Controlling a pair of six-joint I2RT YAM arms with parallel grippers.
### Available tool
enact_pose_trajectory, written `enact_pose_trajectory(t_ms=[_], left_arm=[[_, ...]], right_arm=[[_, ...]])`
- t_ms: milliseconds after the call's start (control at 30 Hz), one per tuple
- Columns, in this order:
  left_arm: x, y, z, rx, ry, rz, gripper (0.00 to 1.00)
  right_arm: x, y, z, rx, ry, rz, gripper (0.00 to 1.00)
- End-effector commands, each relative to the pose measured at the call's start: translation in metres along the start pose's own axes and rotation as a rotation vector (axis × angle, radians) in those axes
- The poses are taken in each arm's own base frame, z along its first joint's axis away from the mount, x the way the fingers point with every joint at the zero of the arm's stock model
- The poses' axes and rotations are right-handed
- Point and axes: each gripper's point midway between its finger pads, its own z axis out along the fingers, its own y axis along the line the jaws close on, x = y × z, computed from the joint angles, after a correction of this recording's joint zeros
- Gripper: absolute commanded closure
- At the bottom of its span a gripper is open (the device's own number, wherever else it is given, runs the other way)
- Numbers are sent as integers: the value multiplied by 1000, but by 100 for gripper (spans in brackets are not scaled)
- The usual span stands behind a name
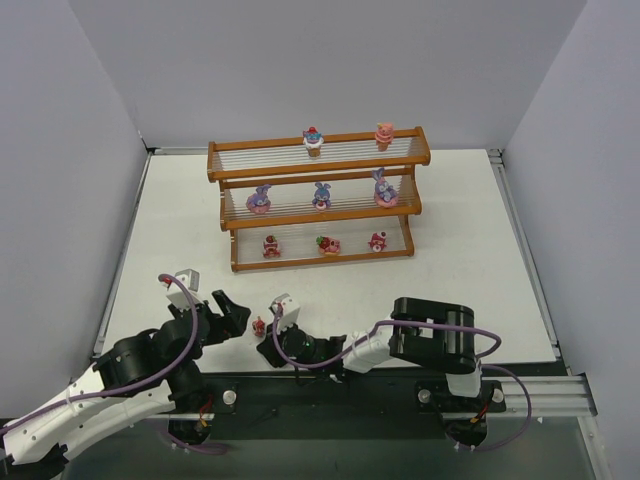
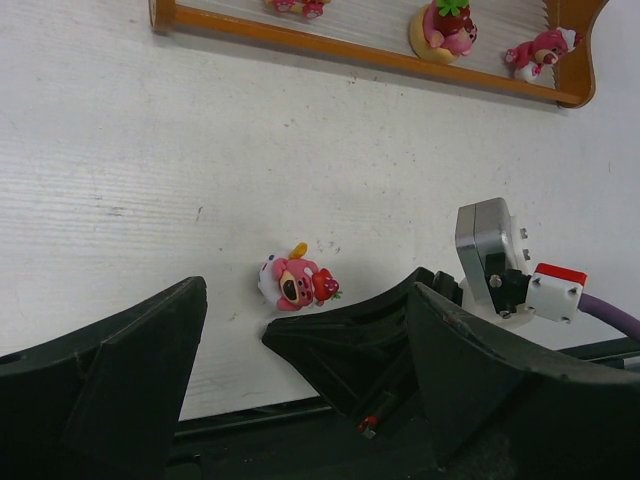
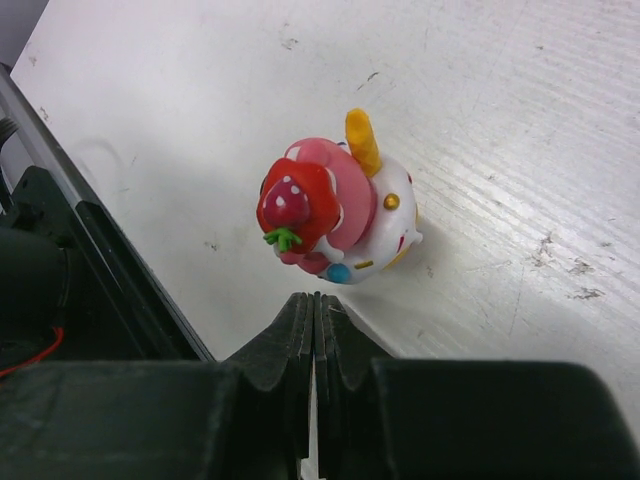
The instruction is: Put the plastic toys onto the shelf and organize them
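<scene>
At the counter (image 1: 180,230) front edge, one toy (image 3: 335,215) lies between the pincers: right pincer (image 3: 315,305) closed, empty, just beside it; left pincer (image 1: 231,311) wide open. Beyond open counter stands the shelf (image 1: 320,262), carrying eight toys (image 1: 321,196).

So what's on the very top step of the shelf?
On the top step of the shelf stand two toys: a bluish toy near the middle and a pink toy toward the right. The step's left part is bare. The toys' far sides are hidden.
</scene>
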Motion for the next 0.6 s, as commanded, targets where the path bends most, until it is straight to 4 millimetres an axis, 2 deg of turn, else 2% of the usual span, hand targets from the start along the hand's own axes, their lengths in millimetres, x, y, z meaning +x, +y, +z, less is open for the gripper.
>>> enact_pose_trajectory(t_ms=[0, 267, 567], left_arm=[[-14, -8, -7, 23, -30, -33, 9], [-10, -9, -5, 27, -19, -26, 9], [6, -11, 7, 11, 26, 18, 9]], right_arm=[[-25, 4, 7, 4, -94, 58, 100], [-31, -18, 5, 45, -111, 79, 100], [-35, -22, 3, 47, -104, 91, 100]])
